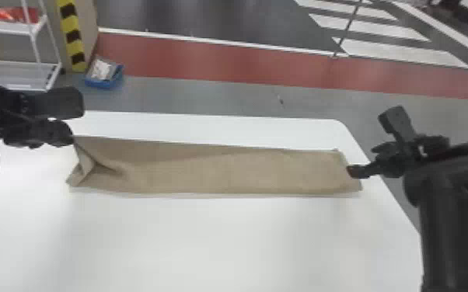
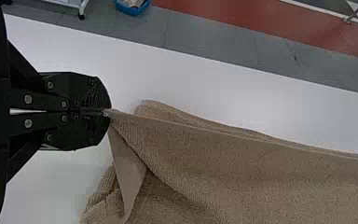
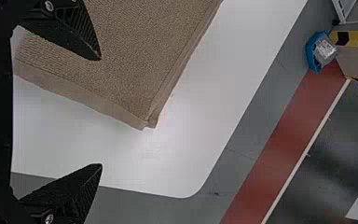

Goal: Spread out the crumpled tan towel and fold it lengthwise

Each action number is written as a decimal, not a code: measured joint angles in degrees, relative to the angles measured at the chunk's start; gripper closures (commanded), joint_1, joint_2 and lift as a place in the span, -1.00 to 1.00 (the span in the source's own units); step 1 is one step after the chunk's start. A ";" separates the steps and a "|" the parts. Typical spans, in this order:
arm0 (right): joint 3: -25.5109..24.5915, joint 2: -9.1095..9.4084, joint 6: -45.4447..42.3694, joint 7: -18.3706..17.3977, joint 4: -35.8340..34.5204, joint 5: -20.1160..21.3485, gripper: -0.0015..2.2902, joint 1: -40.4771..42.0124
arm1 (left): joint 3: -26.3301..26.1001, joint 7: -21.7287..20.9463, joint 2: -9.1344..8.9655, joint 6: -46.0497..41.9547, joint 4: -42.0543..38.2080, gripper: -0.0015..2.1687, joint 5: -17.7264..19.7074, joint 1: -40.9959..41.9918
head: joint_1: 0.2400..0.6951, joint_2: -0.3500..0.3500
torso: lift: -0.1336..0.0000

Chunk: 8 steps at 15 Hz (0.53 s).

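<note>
The tan towel (image 1: 225, 171) lies as a long strip across the table, its right part flat, its left end lifted and creased. At its far left corner is my left gripper (image 1: 73, 141); in the left wrist view the left gripper (image 2: 106, 112) is shut on a corner of the towel (image 2: 242, 168), with a fold hanging beneath. My right gripper (image 1: 355, 155) is at the towel's right end. In the right wrist view the right gripper (image 3: 100, 112) stands wide open, one finger over the towel (image 3: 135, 56), the other beyond its end, nothing held between them.
The white table (image 1: 225, 240) extends toward the near side, with a strip of it beyond the towel. Its right edge passes beneath my right gripper. On the floor behind are a blue bin (image 1: 105, 73) and a white shelf (image 1: 15, 73) at the left.
</note>
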 measured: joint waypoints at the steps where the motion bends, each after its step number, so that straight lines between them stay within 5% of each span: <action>1: -0.86 0.28 -0.30 0.03 -5.53 -1.36 -0.93 4.37 | 0.07 0.30 0.06 -0.28 0.16 0.93 0.01 0.18 | 1.00 -0.75 | -0.86; 5: -5.17 0.09 -2.91 0.84 -13.78 -4.28 -0.93 13.83 | -0.61 1.24 -0.02 -1.66 1.59 0.90 -0.08 -0.76 | 1.00 -0.82 | -0.86; 6: -5.85 0.02 -3.32 0.95 -14.11 -4.87 -0.93 14.83 | -0.93 2.77 -0.21 -1.68 1.64 0.61 -0.07 -1.09 | 1.00 -0.84 | -0.86; 8: -6.28 -0.01 -3.84 1.13 -14.30 -5.71 -0.93 16.05 | -1.12 8.56 -0.88 -1.27 1.64 -0.97 0.25 -1.18 | 1.00 -0.86 | -0.86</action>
